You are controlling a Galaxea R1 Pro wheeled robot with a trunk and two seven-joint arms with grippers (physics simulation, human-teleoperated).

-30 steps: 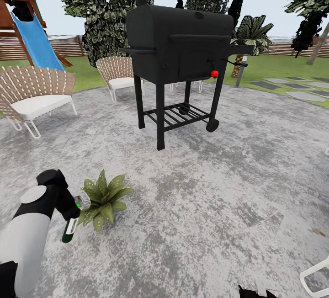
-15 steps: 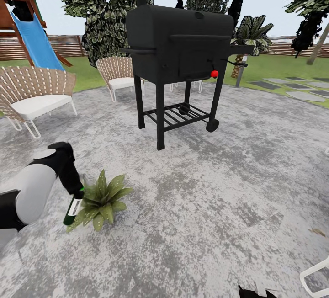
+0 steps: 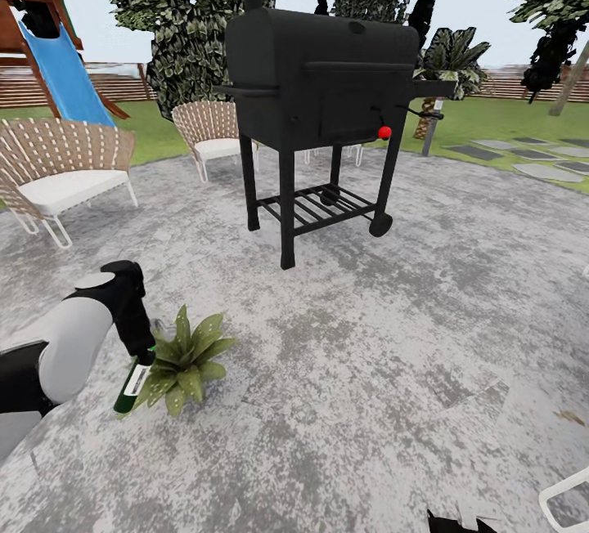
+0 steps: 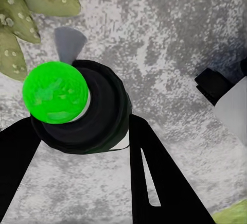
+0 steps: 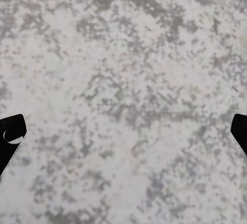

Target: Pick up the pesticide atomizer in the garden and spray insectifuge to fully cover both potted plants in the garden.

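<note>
Atomizer: the pesticide atomizer [image 3: 129,384], a slim dark bottle with a white label, hangs tilted at the seven o'clock side of the patio in the head view; its bright green end [image 4: 55,92] faces the left wrist camera.
Left gripper: the left gripper [image 3: 144,351] pinches the bottle at its upper end, black fingers [image 4: 154,172] pressed against its dark body on either side.
Potted plant: one potted plant [image 3: 186,357], a low rosette of pointed green leaves, sits on the stone just at the bottle's three o'clock, leaves touching or nearly touching it.
Right gripper: the right gripper [image 5: 123,131] looks down on bare stone, its fingertips [image 5: 11,131] spread wide at the frame's two sides.
Patio: mottled grey paving [image 3: 425,304].
Grill: a black barbecue [image 3: 323,91] stands at twelve o'clock.
Chairs: two wicker seats [image 3: 61,169] at ten o'clock.
Slide: blue slide [image 3: 65,75] at eleven o'clock, wooden fence [image 3: 114,83] beyond.
</note>
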